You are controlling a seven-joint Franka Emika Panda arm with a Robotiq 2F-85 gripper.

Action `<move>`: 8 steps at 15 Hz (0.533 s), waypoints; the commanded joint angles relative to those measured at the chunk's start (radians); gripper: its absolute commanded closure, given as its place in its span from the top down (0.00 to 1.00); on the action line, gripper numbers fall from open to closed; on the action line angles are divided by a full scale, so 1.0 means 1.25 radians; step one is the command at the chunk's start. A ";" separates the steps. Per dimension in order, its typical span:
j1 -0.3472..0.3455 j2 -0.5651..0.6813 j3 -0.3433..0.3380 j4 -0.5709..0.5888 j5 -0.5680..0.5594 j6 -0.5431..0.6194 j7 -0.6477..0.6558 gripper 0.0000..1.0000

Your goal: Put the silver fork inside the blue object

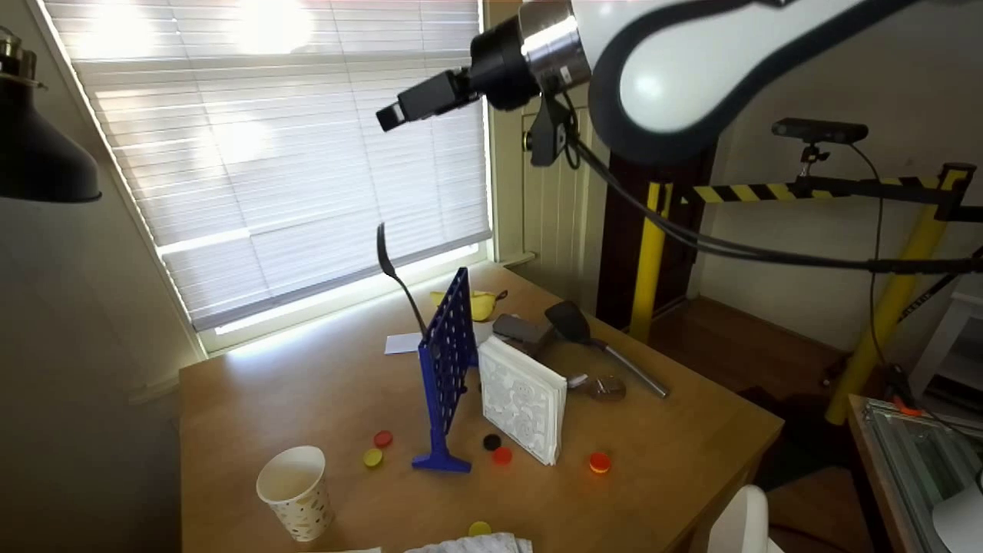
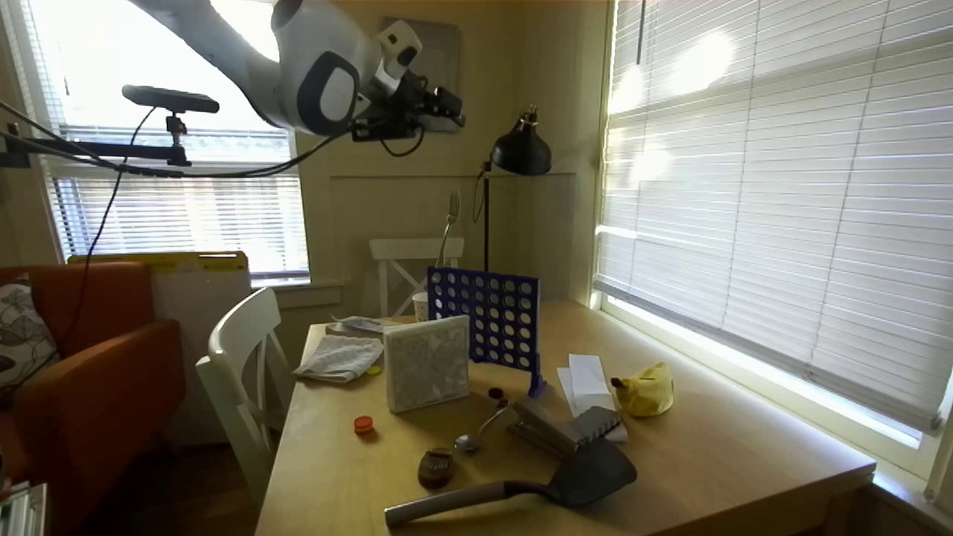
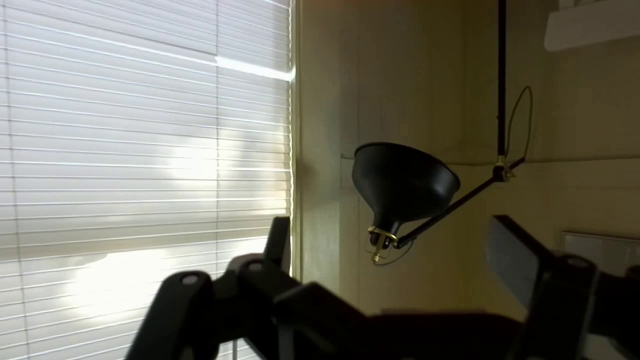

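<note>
The silver fork (image 1: 388, 266) stands tines up at the top of the blue object (image 1: 431, 384), leaning slightly. It shows also in an exterior view (image 2: 453, 212). Its handle meets the top edge of the upright blue grid panel (image 2: 484, 313) near one end, and its lower part is hidden by or in the panel. The fork stands free of the gripper. My gripper (image 1: 390, 117) is high above the table, well apart from fork and panel, as both exterior views show (image 2: 453, 110). In the wrist view the gripper (image 3: 390, 240) has its fingers wide apart with nothing between them.
A white box (image 1: 522, 399) stands beside the panel. A paper cup (image 1: 296, 491), a black spatula (image 2: 595, 473), a spoon (image 2: 469, 442), a yellow item (image 2: 646, 391) and several small discs lie around. A black lamp (image 3: 402, 182) stands beyond the table.
</note>
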 commanded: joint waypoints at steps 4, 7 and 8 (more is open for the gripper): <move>-0.048 -0.031 -0.079 0.096 -0.123 -0.265 0.069 1.00; -0.055 -0.030 -0.085 0.109 -0.139 -0.284 0.081 1.00; -0.052 -0.029 -0.082 0.107 -0.139 -0.282 0.081 1.00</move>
